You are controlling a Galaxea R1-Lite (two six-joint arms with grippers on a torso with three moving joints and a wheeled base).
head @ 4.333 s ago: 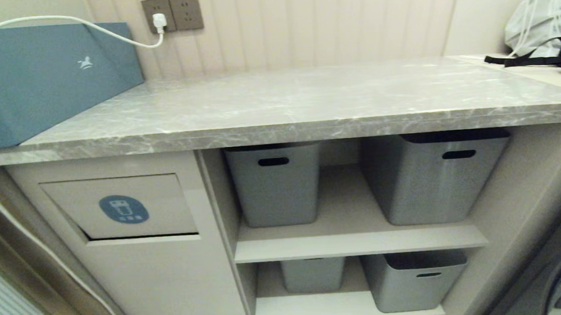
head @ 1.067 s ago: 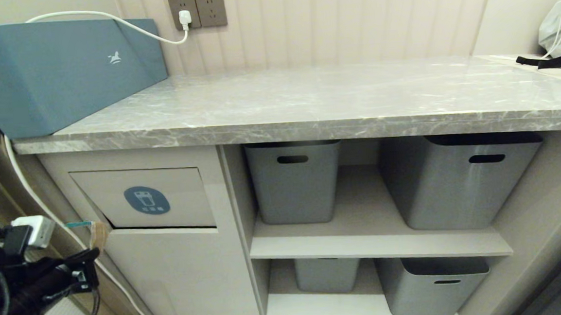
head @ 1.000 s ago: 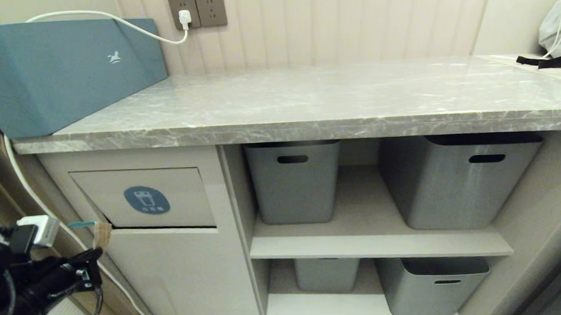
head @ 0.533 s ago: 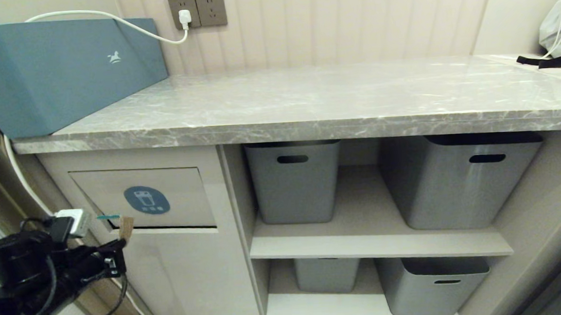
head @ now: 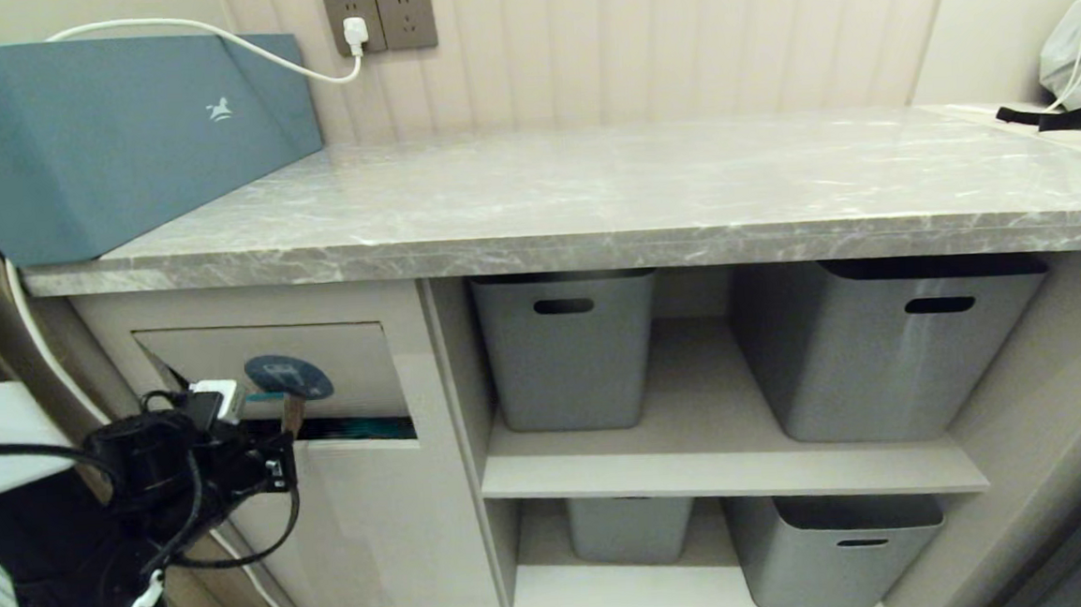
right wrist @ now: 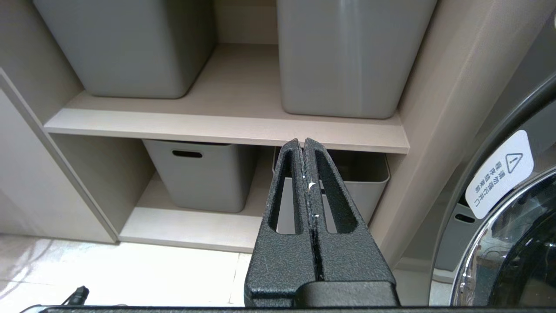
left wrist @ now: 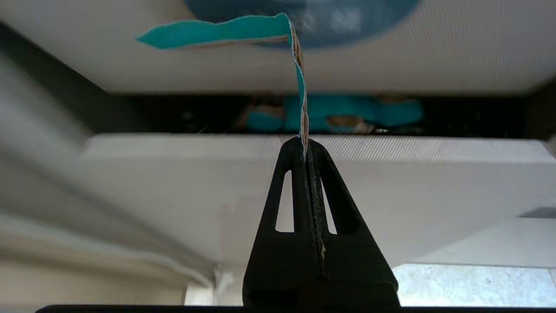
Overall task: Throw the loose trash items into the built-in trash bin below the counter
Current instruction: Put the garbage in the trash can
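The flap [head: 319,359] of the built-in trash bin [head: 357,521] is tilted inward, leaving a low dark slot [head: 360,429] along its lower edge, wide from side to side but shallow. The left gripper [head: 282,451], jaws pinched together on a thin brown strip [left wrist: 299,78], sits just before the slot's left part; the strip's teal end lies against the flap. Teal and brown scraps [left wrist: 334,115] lie inside, behind the opening. A white cable [head: 36,344] hangs down beside the cabinet's left edge. Right of the bin, grey tubs [head: 567,353] fill the shelves. The counter [head: 590,192] overhangs everything.
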